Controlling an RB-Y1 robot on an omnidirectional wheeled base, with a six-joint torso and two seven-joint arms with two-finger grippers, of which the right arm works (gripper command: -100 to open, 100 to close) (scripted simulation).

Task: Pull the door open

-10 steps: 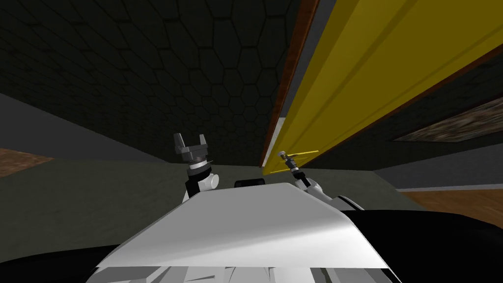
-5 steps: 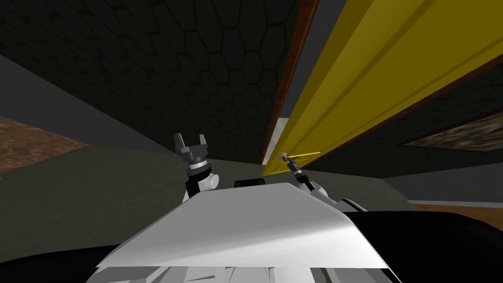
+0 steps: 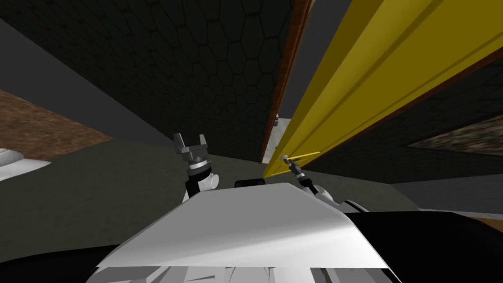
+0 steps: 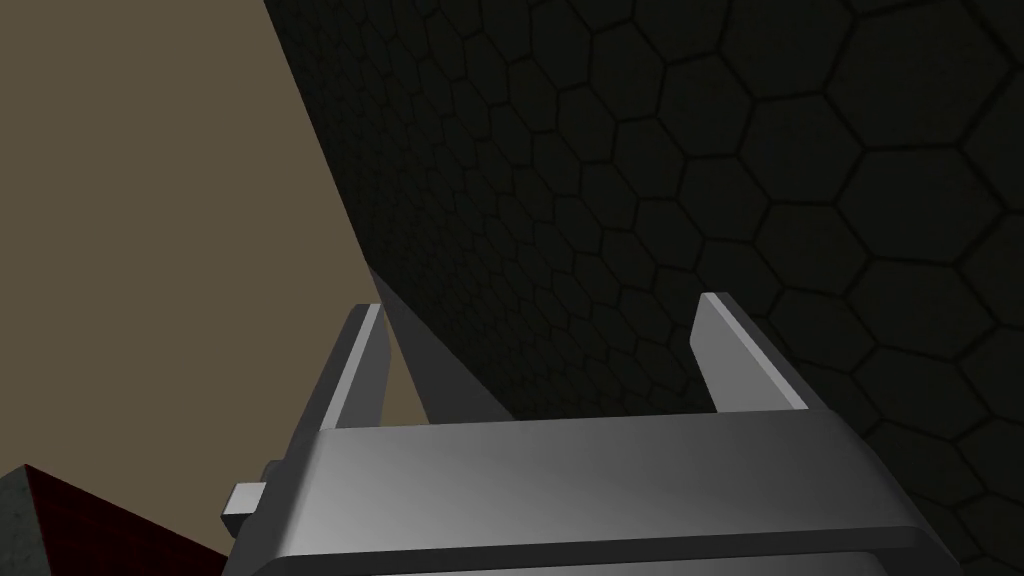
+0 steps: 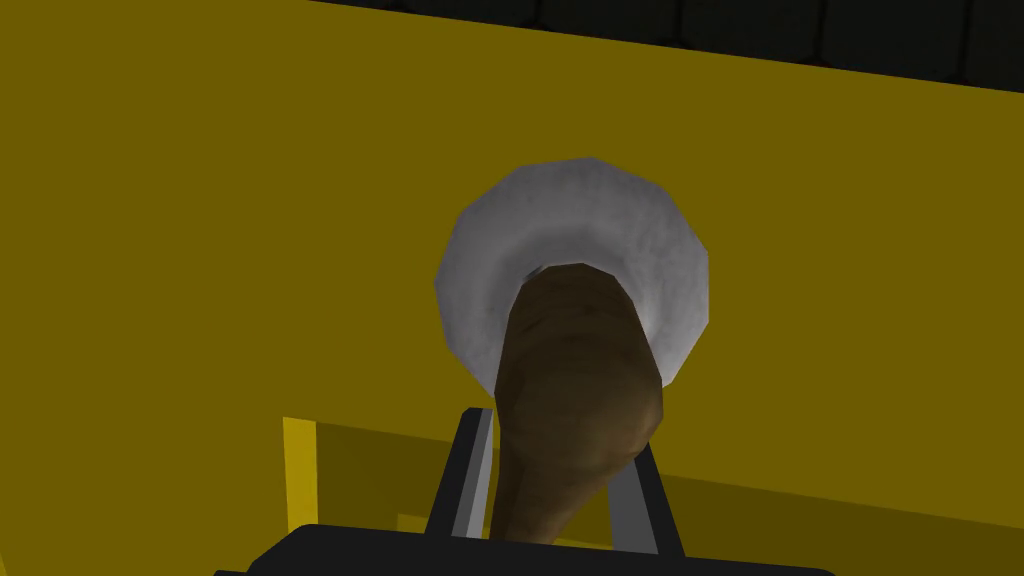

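Yellow door ajar, right of brown frame and dark hexagon wall. Right claw clamped on brown handle below grey rosette. Left claw raised, wide open, facing wall.

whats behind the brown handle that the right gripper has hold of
A round grey plate on the yellow door. The handle covers the plate's middle and lower part, so where it joins cannot be seen.
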